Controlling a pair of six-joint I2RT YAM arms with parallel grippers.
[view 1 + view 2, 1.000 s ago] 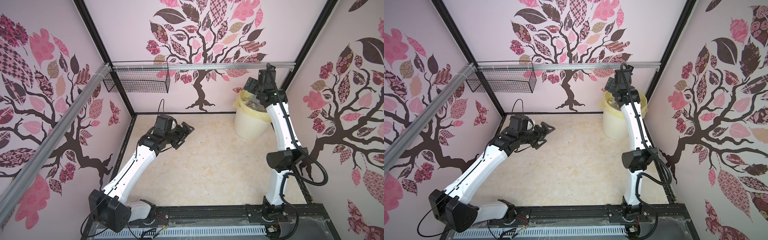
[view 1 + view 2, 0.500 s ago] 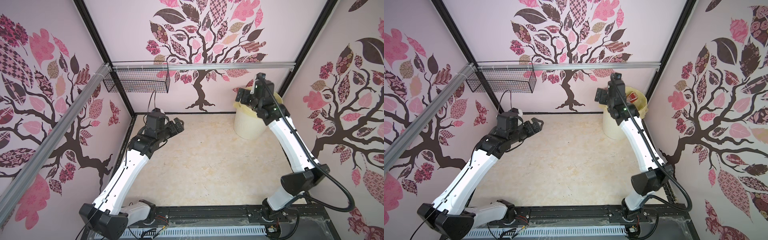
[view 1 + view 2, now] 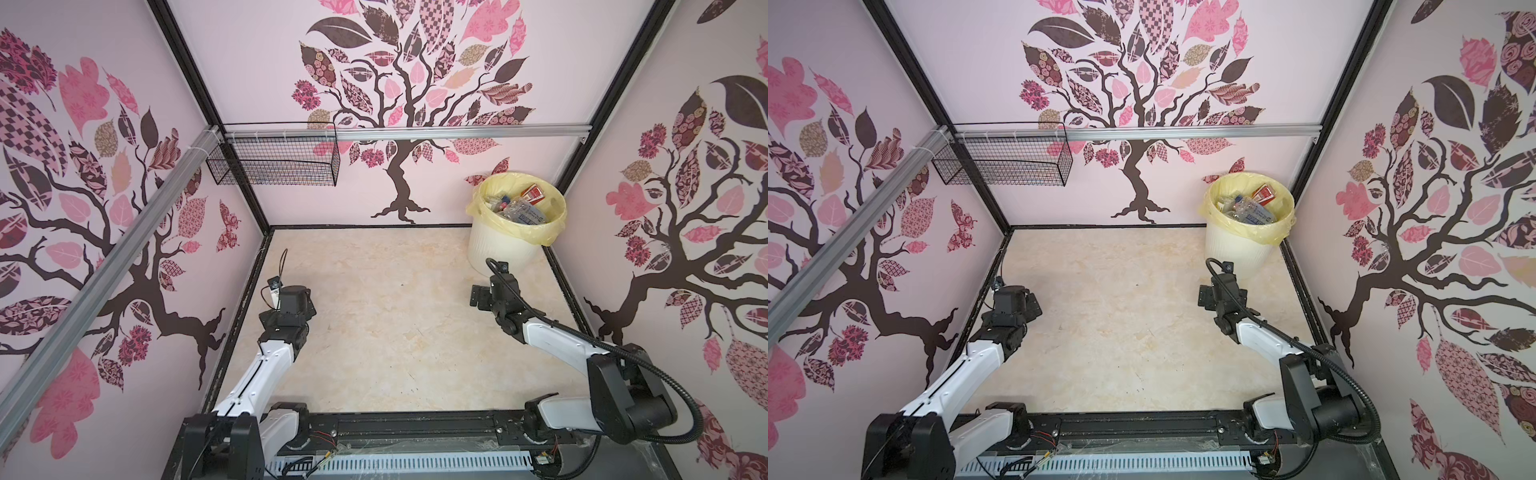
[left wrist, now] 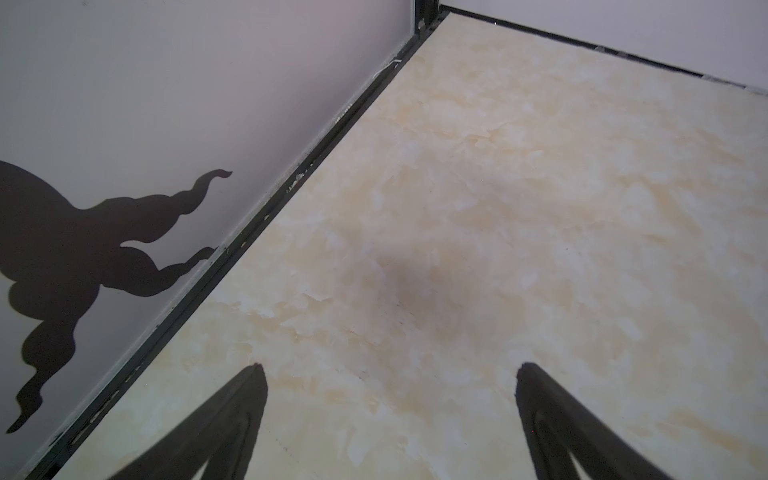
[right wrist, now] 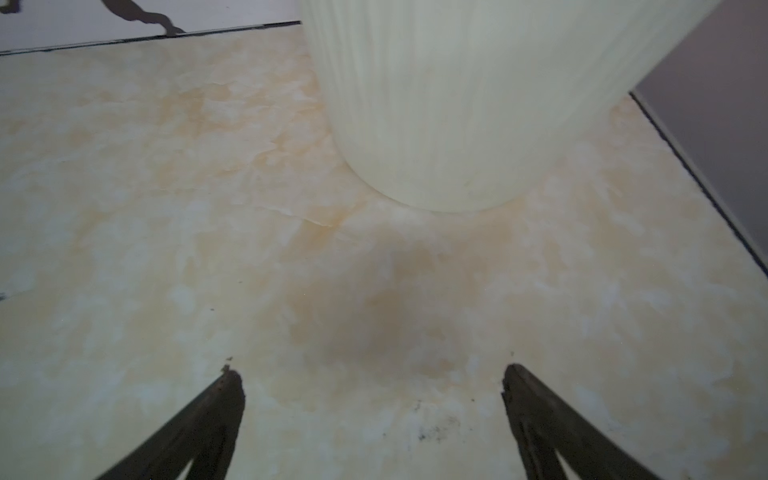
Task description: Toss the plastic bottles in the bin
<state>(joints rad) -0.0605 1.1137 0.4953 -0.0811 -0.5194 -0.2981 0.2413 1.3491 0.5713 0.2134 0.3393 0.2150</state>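
All bottles [image 3: 517, 205] seen lie jumbled in bin [image 3: 494, 249], far-right corner; none on floor [image 3: 395, 311]. R gripper [image 5: 372, 372] jaws apart, empty, facing bin base, nearer arm. L gripper [image 4: 390, 368] apart, empty, by wall [image 4: 166, 104]. Prob. done.

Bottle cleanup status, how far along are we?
Done: bottles lie in the bin; none shows on the floor in any view. In hand: nothing, both arms' jaws stand open and empty. Left: nothing visible, looks finished.
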